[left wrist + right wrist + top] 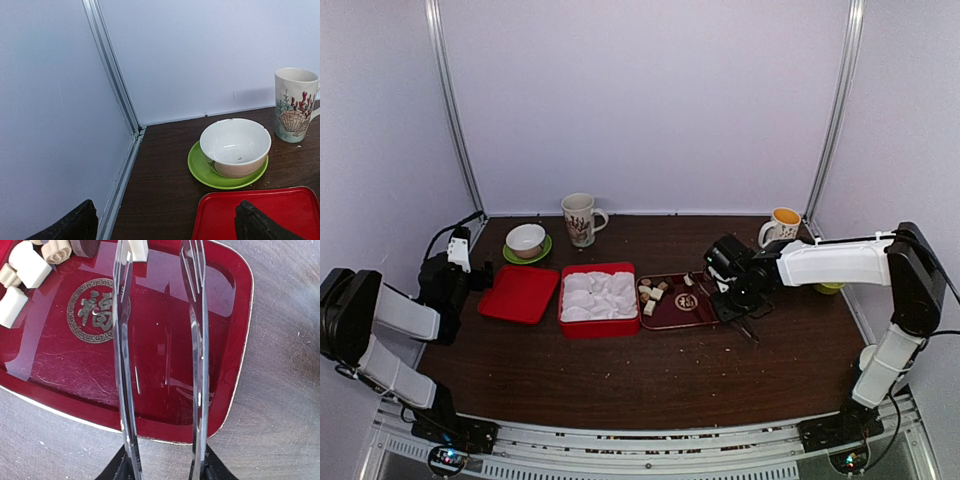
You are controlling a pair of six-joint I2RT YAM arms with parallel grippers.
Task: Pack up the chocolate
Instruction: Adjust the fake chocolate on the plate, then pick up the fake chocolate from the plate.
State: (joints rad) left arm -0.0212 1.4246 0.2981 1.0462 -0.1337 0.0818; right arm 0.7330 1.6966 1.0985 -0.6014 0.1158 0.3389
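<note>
The chocolate (pixel 652 292) is a cluster of several cream cubes and brown lumps at the left end of a dark red tray (pixel 692 312); they also show as chocolate pieces (pixel 27 267) in the right wrist view. One cream piece (pixel 137 247) lies beside the left prong. My right gripper (pixel 160 255) carries two long metal prongs, spread apart over the tray (pixel 220 340), with that cream piece between them. A red box with a white moulded insert (pixel 599 297) stands left of the tray. My left gripper (pixel 165 212) is open over the table beside the red lid (pixel 280 210).
A white bowl on a green saucer (pixel 235 147) and a shell-patterned mug (pixel 295 105) stand at the back left. A yellow-lined mug (pixel 783 227) stands at the back right. The red lid (pixel 520 293) lies left of the box. Side walls enclose the table.
</note>
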